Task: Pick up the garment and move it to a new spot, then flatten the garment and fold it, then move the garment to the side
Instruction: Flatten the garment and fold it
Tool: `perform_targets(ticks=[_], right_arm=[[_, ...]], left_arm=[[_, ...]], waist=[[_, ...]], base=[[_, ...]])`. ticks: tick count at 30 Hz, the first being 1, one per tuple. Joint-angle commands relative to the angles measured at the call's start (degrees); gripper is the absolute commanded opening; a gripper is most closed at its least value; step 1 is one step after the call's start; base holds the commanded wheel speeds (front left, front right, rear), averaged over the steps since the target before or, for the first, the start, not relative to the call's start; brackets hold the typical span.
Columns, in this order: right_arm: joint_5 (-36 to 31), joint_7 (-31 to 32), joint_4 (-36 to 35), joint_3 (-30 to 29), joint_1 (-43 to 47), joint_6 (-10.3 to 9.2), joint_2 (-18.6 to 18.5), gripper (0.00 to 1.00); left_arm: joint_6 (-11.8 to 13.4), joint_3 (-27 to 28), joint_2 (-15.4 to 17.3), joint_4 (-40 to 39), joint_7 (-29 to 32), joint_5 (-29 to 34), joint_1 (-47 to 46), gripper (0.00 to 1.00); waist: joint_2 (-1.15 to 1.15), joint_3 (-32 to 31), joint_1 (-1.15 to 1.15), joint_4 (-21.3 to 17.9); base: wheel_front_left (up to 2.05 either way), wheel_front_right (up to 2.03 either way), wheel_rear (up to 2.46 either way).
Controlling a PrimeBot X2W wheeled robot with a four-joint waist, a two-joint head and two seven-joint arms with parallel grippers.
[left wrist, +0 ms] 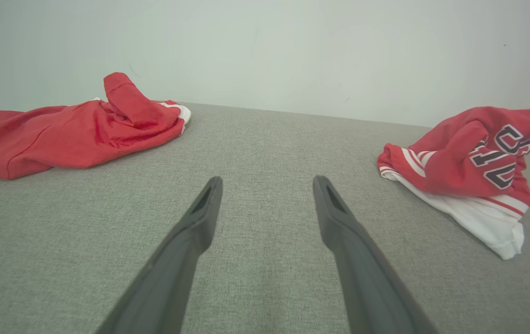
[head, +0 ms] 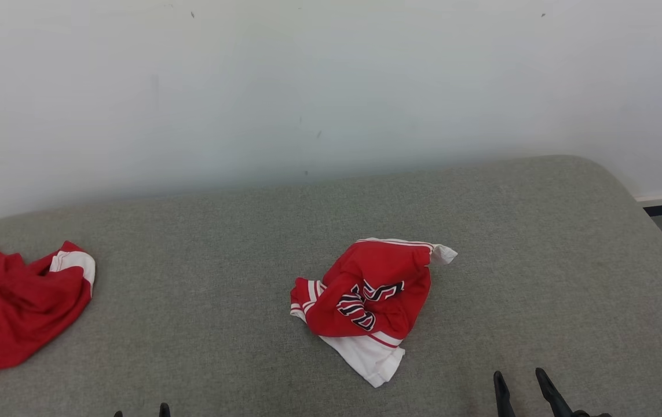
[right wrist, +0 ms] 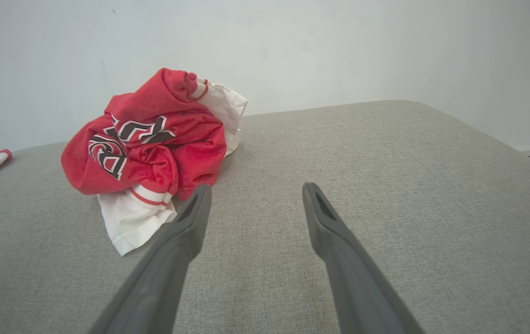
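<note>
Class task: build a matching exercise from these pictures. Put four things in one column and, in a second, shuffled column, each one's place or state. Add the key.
Column A
1. lettered garment
2. plain red garment
3. right pincer
4. grey surface

Column B
a. open, at the lower right of the head view
b. crumpled, in the middle of the surface
c. at the surface's left edge
d. beneath both garments

Pairs: 1-b, 2-c, 3-a, 4-d

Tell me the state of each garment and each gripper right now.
lettered garment, crumpled in a heap on the grey surface, unheld
plain red garment, rumpled on the surface's left side, unheld
left gripper, open, empty, over bare surface
right gripper, open, empty, apart from the lettered garment
</note>
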Motion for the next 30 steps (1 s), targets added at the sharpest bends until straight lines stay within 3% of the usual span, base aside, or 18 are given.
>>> perform_targets(ticks=[1,10,19,25,30], right_arm=[[-0.03,-0.10,-0.35,0.20,0.29,-0.12,0.24,1.00],[0.44,-0.09,-0.92,0.32,0.12,-0.12,0.36,1.00],[0.91,-0.09,-0.51,1.13,-0.70,-0.12,0.38,1.00],[1.33,-0.02,-0.27,2.40,-1.48,-0.12,0.40,1.00],[1.40,0.19,-0.17,3.55,-2.12,-0.12,0.16,1.00]], left_arm=[[-0.21,-0.01,-0.04,0.19,-0.19,0.33,-0.01,1.00],[-0.26,-0.28,-0.04,1.31,-0.19,1.09,-0.53,1.00],[-0.91,-3.34,-0.06,7.89,0.20,-4.84,-5.38,1.00],[-2.30,-11.17,-0.03,15.54,10.19,-11.35,-13.70,1.00],[-0.08,-18.34,-0.02,20.95,15.63,-15.74,-19.71,1.00]], waist=[[0.00,0.11,0.00,0.04],[0.00,0.51,0.00,-0.11],[0.00,1.02,0.00,-1.16],[0.00,1.55,0.00,-4.89],[0.00,2.07,0.00,-10.17]], base=[[0.00,0.00,0.00],[0.00,0.00,0.00],[0.00,0.00,0.00],[0.00,0.00,0.00],[0.00,0.00,0.00]])
